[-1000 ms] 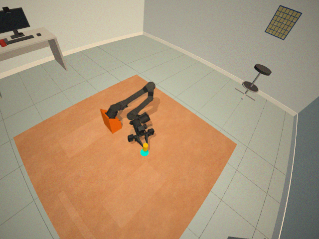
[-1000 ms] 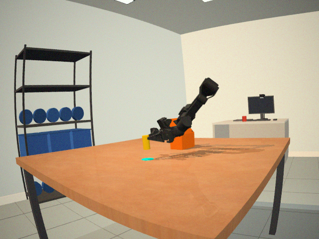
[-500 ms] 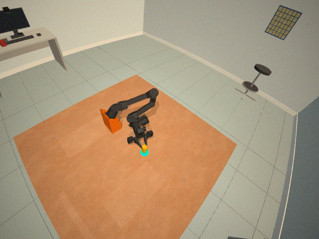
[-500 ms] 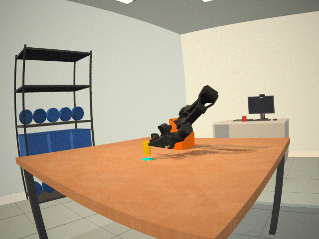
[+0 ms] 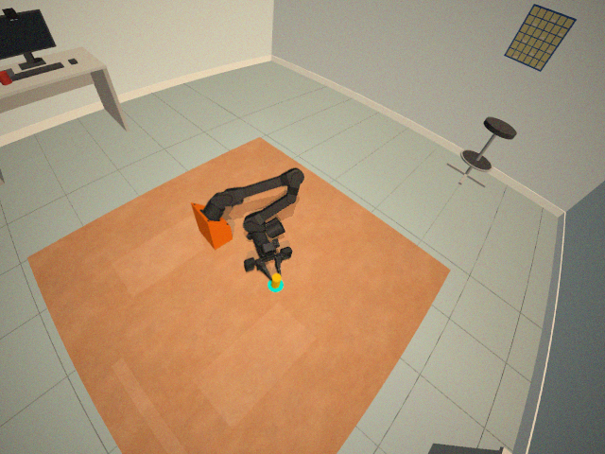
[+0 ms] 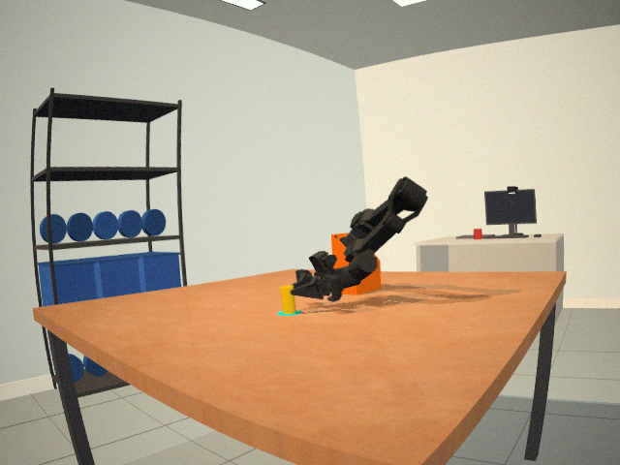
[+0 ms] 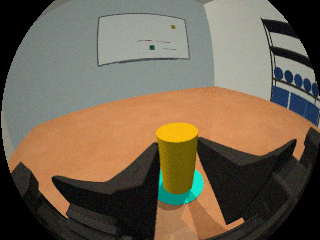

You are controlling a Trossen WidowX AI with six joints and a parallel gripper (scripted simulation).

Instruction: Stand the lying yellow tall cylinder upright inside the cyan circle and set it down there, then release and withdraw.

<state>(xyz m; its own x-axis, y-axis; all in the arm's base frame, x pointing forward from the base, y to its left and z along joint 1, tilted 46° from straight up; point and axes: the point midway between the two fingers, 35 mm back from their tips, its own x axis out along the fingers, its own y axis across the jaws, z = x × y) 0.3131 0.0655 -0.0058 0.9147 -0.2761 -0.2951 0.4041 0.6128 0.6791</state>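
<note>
The yellow tall cylinder is upright, or very nearly so, over the cyan circle. Its lower end appears within the circle, with cyan showing around it in the wrist view. It looks to be at or just above the table surface; exact contact cannot be told. My gripper is shut on the upper part of the cylinder, one finger on each side, reaching in at a low slant from the arm's base side.
The orange base block of the arm stands on the wooden table, behind the gripper. The desk, shelf rack and stool stand away from the table.
</note>
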